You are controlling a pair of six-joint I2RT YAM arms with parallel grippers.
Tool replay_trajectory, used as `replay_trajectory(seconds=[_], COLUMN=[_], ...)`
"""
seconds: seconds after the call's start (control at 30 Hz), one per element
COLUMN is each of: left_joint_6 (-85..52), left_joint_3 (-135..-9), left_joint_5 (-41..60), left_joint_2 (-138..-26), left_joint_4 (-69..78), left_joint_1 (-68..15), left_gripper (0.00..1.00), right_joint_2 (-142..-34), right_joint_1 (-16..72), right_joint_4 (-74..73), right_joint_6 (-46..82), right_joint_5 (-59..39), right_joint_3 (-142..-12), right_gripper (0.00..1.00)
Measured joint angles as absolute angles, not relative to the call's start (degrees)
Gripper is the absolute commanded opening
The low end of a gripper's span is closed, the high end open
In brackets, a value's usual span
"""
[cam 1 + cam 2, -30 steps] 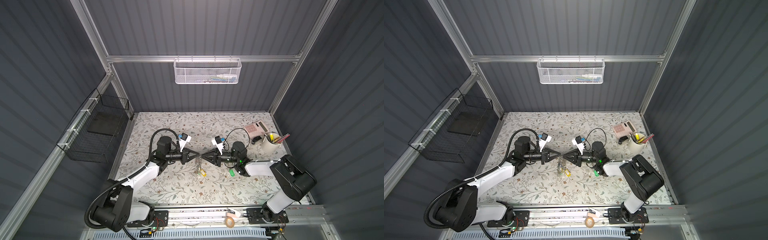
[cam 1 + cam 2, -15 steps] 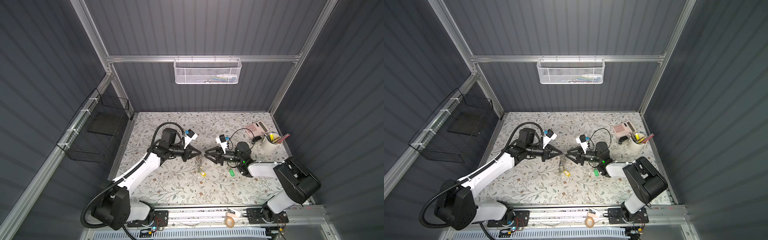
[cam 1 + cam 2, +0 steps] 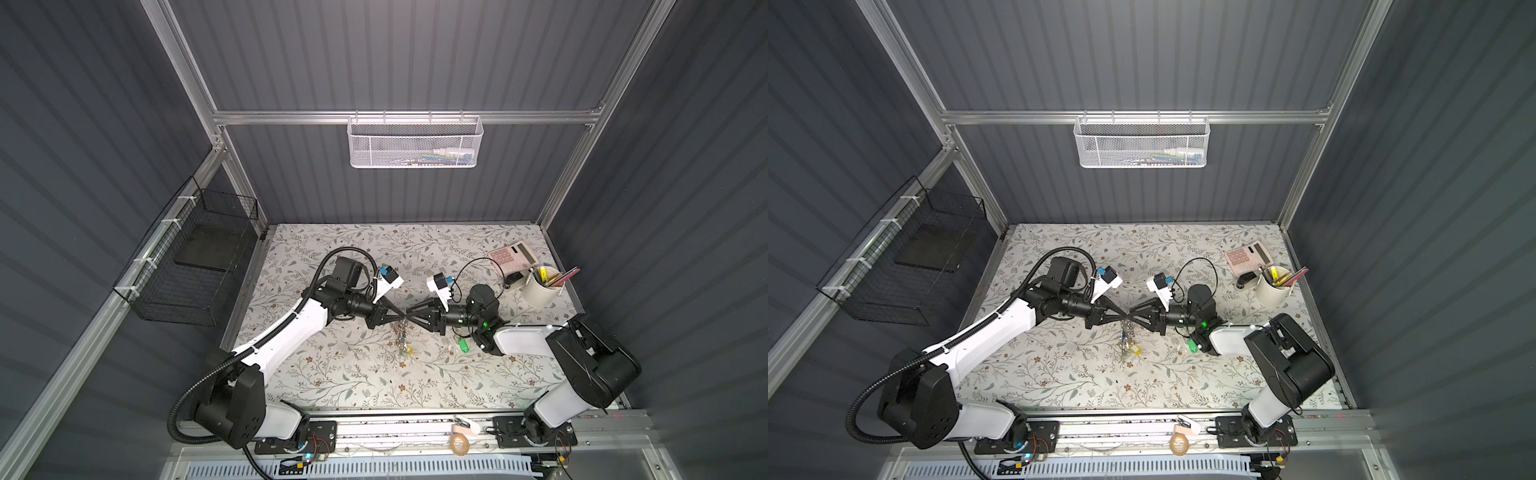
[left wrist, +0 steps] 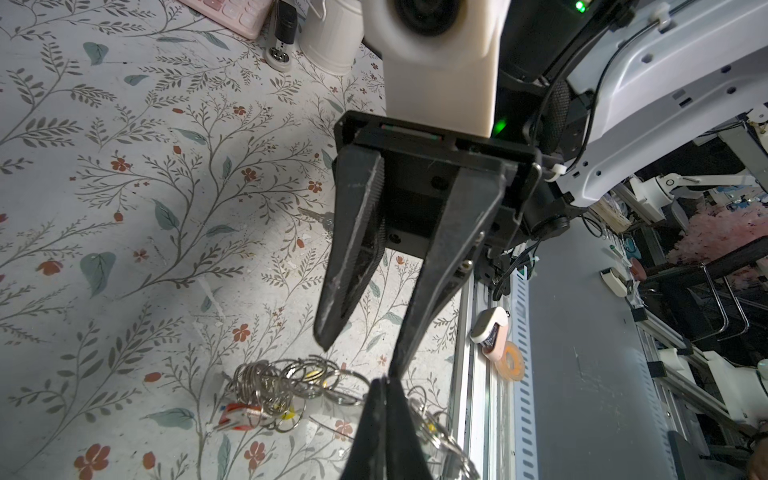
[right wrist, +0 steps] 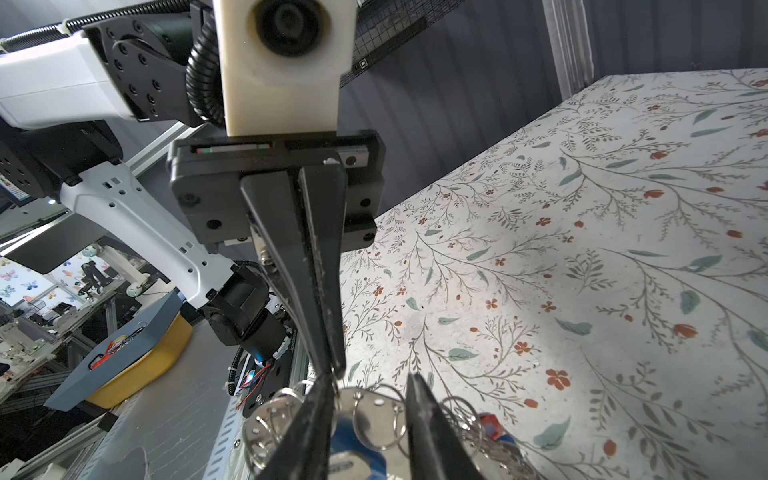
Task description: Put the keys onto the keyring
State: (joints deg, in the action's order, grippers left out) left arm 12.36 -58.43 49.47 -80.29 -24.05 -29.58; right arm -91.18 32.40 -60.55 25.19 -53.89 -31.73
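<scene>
The keyring (image 3: 402,338) hangs as a bunch of silver rings with yellow, red and blue tags from the spot where both grippers meet above the mat's middle. My left gripper (image 3: 400,320) is shut on its loop; in the left wrist view (image 4: 384,380) the rings (image 4: 282,382) dangle beside the tips. My right gripper (image 3: 410,320) faces it tip to tip. Its fingers stand apart (image 5: 370,386) with rings and a blue tag (image 5: 353,453) showing between them. The keys with the green tag (image 3: 463,345) (image 3: 1192,345) lie on the mat beside the right arm.
A pink calculator (image 3: 511,255), a white cup of pens (image 3: 540,286) and a small black item (image 3: 514,278) sit at the back right. A black wire basket (image 3: 195,266) hangs on the left wall, a white mesh basket (image 3: 415,141) on the back wall. Tape roll (image 3: 459,444) on the front rail.
The right gripper opened wider and stood slightly apart from the left, then narrowed and came back tip to tip. The left arm shifted while staying shut on the keyring.
</scene>
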Motion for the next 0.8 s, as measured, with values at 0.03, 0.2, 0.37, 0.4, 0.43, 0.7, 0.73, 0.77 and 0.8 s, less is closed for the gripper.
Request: replay_trajectory(seconds=[0.03, 0.2, 0.37, 0.4, 0.43, 0.7, 0.73, 0.77, 0.8], left_joint_6=[12.45, 12.45, 12.29, 12.27, 12.27, 12.25, 12.23, 12.16, 11.99], left_joint_3=[-58.48, -58.48, -58.48, -58.50, -58.50, -58.52, -58.52, -58.52, -58.52], left_joint_5=[49.45, 49.28, 49.01, 48.99, 48.99, 48.77, 48.73, 48.56, 48.38], left_joint_2=[-80.29, -80.51, -81.14, -81.30, -81.41, -81.80, -81.80, -81.80, -81.80], left_joint_4=[-24.23, -24.38, -23.88, -23.62, -23.33, -22.46, -22.28, -22.24, -22.13], left_joint_1=[-29.58, -29.54, -29.54, -29.54, -29.61, -29.61, -29.61, -29.61, -29.58], left_gripper=[0.00, 0.00, 0.00, 0.00, 0.00, 0.00, 0.00, 0.00, 0.00], right_joint_2=[-91.18, -91.20, -91.24, -91.24, -91.26, -91.96, -92.18, -92.40, -92.53], right_joint_1=[32.42, 32.47, 32.75, 32.99, 33.19, 33.56, 33.56, 33.54, 33.52], right_joint_4=[-60.23, -58.67, -57.56, -57.43, -57.36, -57.71, -57.80, -57.82, -57.82], right_joint_6=[25.08, 24.60, 23.99, 23.94, 23.94, 24.60, 24.69, 24.73, 24.88], right_joint_5=[-54.06, -54.22, -54.50, -54.50, -54.50, -55.20, -55.29, -55.31, -55.35], right_joint_3=[-31.86, -32.34, -32.64, -32.69, -32.75, -32.95, -33.01, -33.17, -33.34], right_gripper=[0.31, 0.34, 0.36, 0.36, 0.37, 0.28, 0.27, 0.26, 0.25])
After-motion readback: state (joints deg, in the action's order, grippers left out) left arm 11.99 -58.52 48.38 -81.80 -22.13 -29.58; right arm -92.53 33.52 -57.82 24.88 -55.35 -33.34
